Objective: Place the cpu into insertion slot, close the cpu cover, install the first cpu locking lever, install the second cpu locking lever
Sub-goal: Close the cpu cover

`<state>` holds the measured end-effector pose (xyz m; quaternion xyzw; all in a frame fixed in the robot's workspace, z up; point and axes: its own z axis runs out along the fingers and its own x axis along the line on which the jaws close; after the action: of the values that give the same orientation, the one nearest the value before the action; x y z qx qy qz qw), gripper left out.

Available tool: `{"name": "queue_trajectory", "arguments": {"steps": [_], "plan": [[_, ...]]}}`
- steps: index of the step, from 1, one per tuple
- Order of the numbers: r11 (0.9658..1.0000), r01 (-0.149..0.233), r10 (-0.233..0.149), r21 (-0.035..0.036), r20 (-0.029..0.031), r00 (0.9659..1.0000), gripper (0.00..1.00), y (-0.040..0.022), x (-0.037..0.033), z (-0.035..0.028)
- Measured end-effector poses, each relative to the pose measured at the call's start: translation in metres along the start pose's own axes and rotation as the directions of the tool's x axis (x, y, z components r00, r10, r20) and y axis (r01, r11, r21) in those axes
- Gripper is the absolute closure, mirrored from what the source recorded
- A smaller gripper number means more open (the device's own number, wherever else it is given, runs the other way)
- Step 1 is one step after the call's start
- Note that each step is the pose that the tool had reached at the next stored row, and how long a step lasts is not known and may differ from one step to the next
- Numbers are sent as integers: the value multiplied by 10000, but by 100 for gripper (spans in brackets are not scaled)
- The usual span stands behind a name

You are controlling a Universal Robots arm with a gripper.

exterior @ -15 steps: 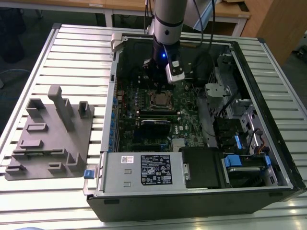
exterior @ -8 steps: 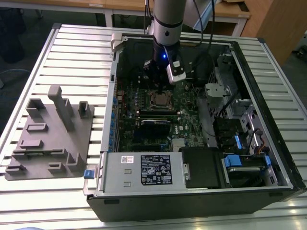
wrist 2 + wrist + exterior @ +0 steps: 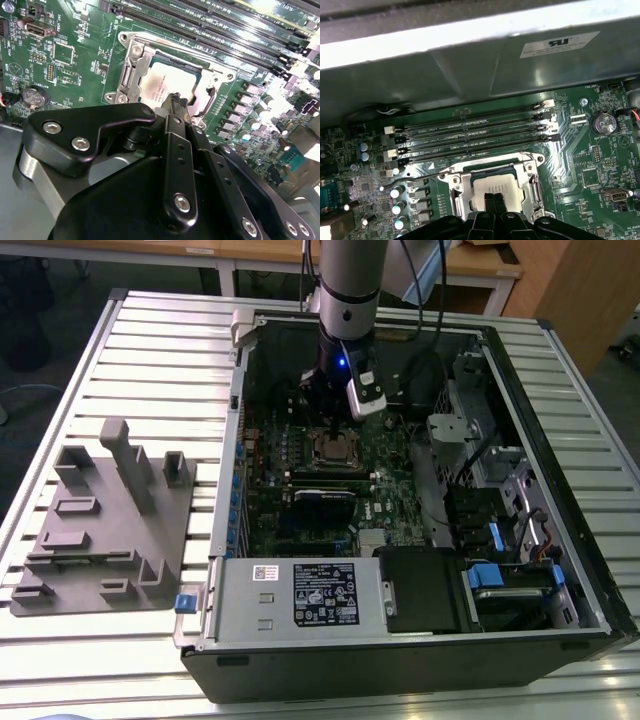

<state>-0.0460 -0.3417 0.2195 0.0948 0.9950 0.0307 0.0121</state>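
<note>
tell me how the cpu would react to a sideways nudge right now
The cpu looks flat and metal-topped, so probably stiff, not floppy. It lies in the insertion slot with the cpu cover framing it, so it likely would not slide. Its shiny top may be slippery.

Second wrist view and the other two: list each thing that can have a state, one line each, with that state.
cover: lowered flat.
cpu: lying flat inside the cover's cut-out.
gripper: shut, tips over the cpu.
case: side open.
</note>
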Motion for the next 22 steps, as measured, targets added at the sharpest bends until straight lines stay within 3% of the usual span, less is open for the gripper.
{"name": "queue_trajectory", "arguments": {"steps": [5, 22], "plan": [[10000, -1, 1, 0, -1, 10000, 89, 9, -32, 17], [10000, 0, 0, 9, 1, 10000, 89, 6, -32, 66]]}}
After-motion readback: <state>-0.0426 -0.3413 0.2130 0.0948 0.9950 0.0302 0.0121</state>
